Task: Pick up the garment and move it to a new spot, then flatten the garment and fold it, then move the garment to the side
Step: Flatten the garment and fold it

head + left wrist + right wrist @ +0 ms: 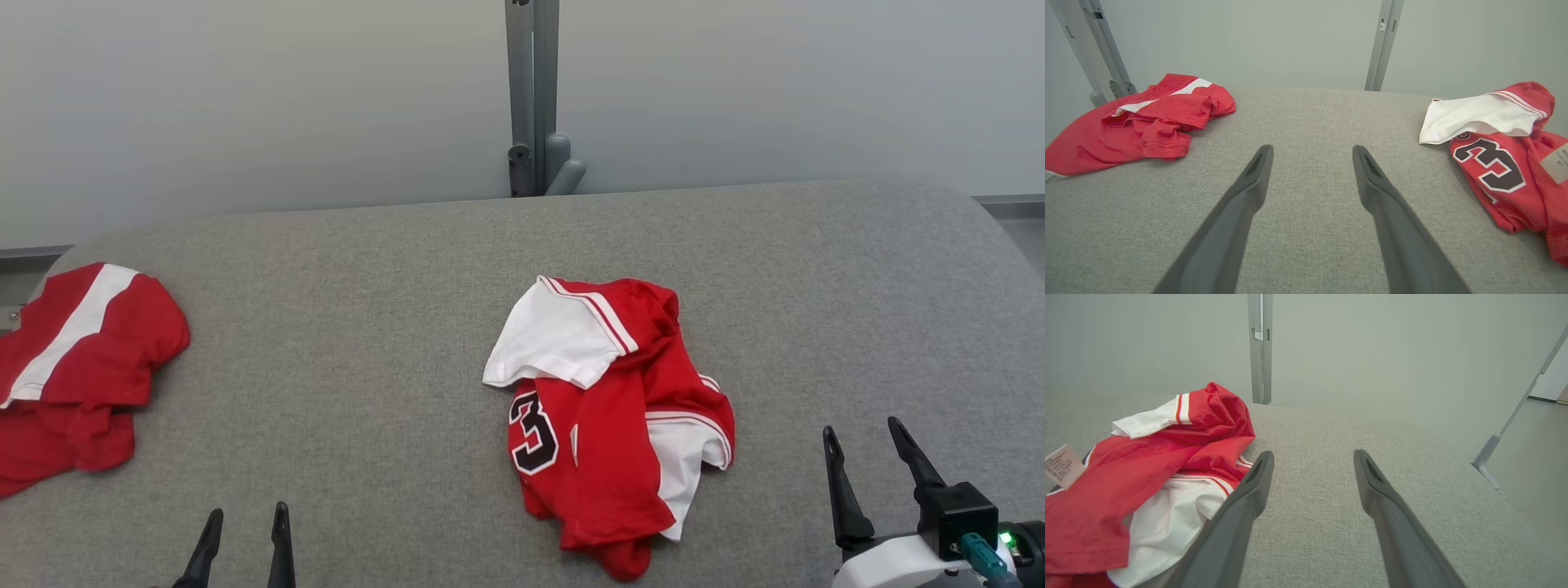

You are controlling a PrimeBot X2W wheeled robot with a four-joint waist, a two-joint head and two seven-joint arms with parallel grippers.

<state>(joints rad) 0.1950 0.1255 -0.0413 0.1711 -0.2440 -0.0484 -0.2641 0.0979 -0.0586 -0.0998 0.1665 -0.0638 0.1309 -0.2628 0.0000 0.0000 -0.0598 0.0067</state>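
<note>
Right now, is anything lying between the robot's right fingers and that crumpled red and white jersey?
Nothing visible. Only bare grey tabletop separates the open right fingers from the jersey, which lies just to their left. The other red shirt sits far off at the table's left edge.

A tabletop (367,310) covered in grey woven fabric is seen, its far corners rounded. Behind its far edge a plain pale grey wall (245,98) is set, split by an upright grey metal post (531,90) near the middle of that edge. A second post (1106,53) is seen past the far left corner, and a slanted strut (1511,424) beyond the right edge. The room is lit softly and evenly; only faint shadows are cast.
</note>
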